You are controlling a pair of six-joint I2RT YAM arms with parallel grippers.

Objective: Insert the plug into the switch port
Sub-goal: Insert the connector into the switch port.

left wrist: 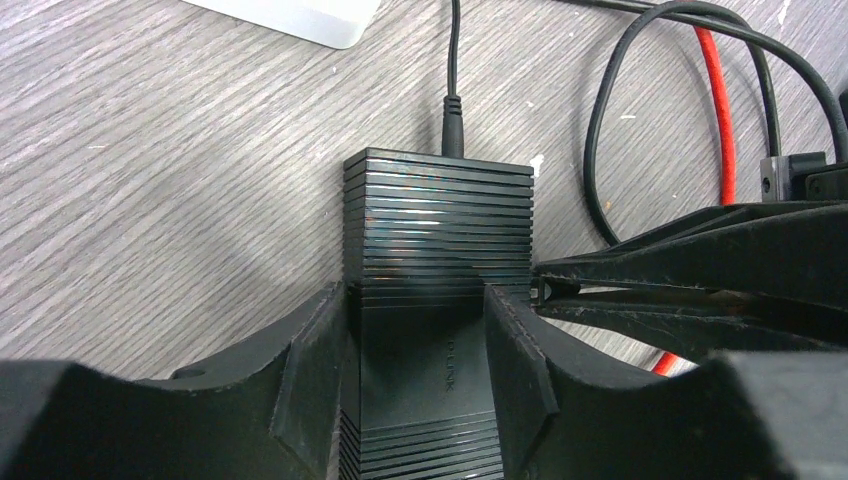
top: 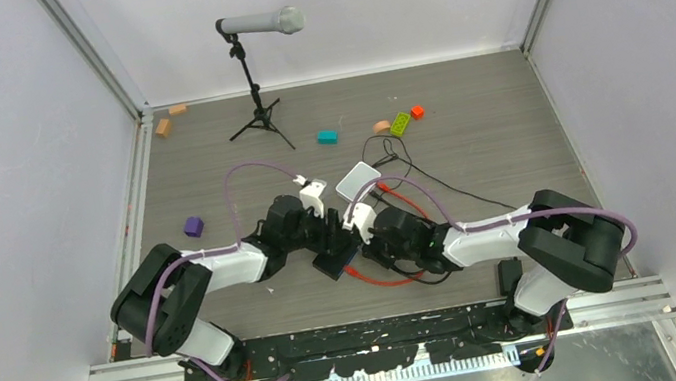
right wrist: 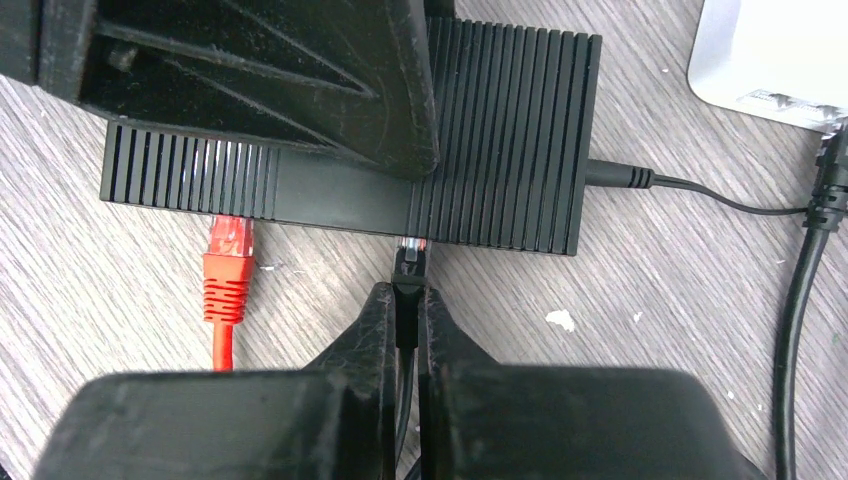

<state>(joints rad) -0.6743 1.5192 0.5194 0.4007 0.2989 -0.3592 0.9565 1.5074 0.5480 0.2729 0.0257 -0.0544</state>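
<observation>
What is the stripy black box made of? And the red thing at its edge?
The black box looks like hard plastic, matte with a slight sheen: its moulded ribs catch light. The red plug sleeve looks like softer rubbery plastic, judging by its ridged rings; its clear tip seems see-through hard plastic.

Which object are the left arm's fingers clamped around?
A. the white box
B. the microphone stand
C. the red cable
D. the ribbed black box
D: in the left wrist view the left fingers press against both sides of the ribbed black box, while the white box lies apart beyond it.
</observation>
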